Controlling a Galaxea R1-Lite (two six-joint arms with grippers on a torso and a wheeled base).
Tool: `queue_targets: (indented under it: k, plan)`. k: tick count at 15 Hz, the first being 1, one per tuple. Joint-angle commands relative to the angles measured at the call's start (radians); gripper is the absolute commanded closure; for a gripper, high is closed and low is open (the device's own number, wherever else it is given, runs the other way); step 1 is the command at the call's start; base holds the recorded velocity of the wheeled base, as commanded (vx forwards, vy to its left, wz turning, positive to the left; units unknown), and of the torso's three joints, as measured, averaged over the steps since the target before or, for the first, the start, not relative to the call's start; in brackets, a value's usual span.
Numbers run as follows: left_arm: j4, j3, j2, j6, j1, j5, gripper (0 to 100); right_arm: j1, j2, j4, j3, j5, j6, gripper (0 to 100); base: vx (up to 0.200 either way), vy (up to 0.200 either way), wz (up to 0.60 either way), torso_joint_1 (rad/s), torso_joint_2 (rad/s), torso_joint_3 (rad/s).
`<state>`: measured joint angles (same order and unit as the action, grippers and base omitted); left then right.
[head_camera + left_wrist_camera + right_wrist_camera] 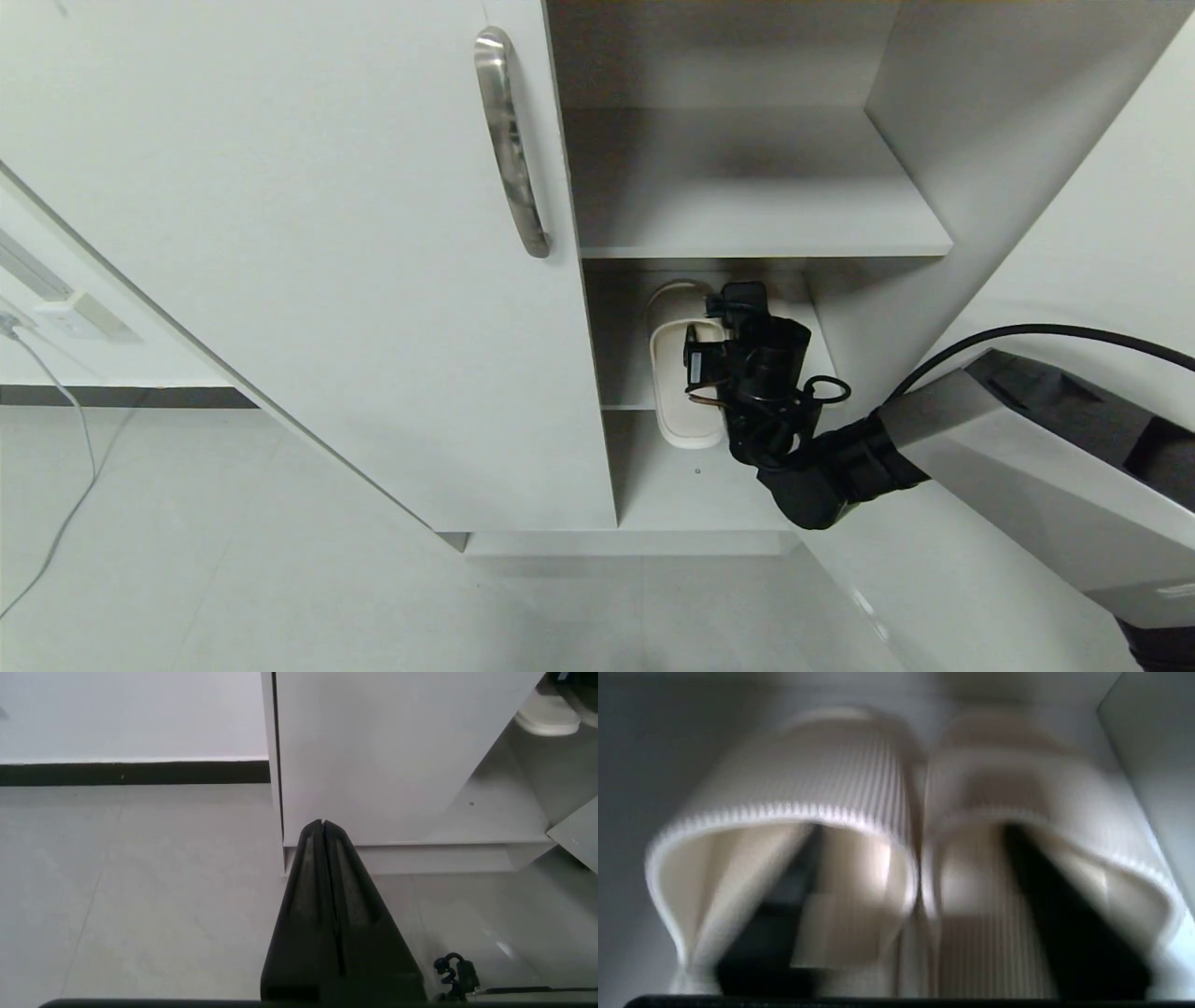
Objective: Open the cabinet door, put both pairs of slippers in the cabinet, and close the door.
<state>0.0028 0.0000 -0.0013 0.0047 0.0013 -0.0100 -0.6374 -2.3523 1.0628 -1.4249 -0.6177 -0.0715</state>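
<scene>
The cabinet stands with its right half open; the left door (327, 233) with a metal handle (509, 140) is shut. A cream pair of slippers (677, 373) lies on the middle shelf (621, 373), heels sticking out past its front edge. My right gripper (714, 347) is at the slippers. In the right wrist view the slippers (859, 812) sit side by side, with one dark finger (775, 924) inside each, and the gripper (910, 873) is opening to let the pair go. My left gripper (322, 835) hangs low over the floor, shut and empty, with a slipper (549, 717) seen far off.
An empty upper shelf (747, 205) lies above the slippers and a bare bottom shelf (691, 490) below them. The opened right door (1074, 243) stands beside my right arm. A cable (65, 439) runs from a wall socket (79, 315) onto the tiled floor at the left.
</scene>
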Motion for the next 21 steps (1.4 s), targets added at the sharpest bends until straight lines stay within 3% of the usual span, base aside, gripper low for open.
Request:
queue_targets:
  k: [1, 6, 9, 13, 21]
  plan:
    - [0.0, 0.0, 0.001, 0.0, 0.0, -0.001, 100, -0.011, 0.027, 0.005, 0.044, -0.001, -0.001, 0, 0.0, 0.0, 0.0, 0.0, 0.0, 0.0]
    - [0.0, 0.0, 0.001, 0.001, 0.0, -0.001, 100, -0.064, 0.189, 0.105, 0.3, 0.001, -0.005, 0, 0.0, 0.0, 0.0, 0.0, 0.0, 0.0]
    - [0.0, 0.0, 0.001, 0.006, 0.0, 0.001, 100, -0.122, 0.289, 0.243, 0.528, 0.01, -0.007, 0, 0.0, 0.0, 0.0, 0.0, 0.0, 0.0]
    - [0.0, 0.0, 0.001, 0.005, 0.0, 0.001, 100, -0.179, 0.406, 0.309, 0.773, 0.115, 0.001, 0, 0.0, 0.0, 0.0, 0.0, 0.0, 0.0]
    - [0.0, 0.0, 0.001, 0.001, 0.0, 0.004, 100, -0.226, 0.407, 0.307, 0.781, 0.118, -0.002, 0, -0.025, 0.0, 0.0, 0.0, 0.0, 0.001]
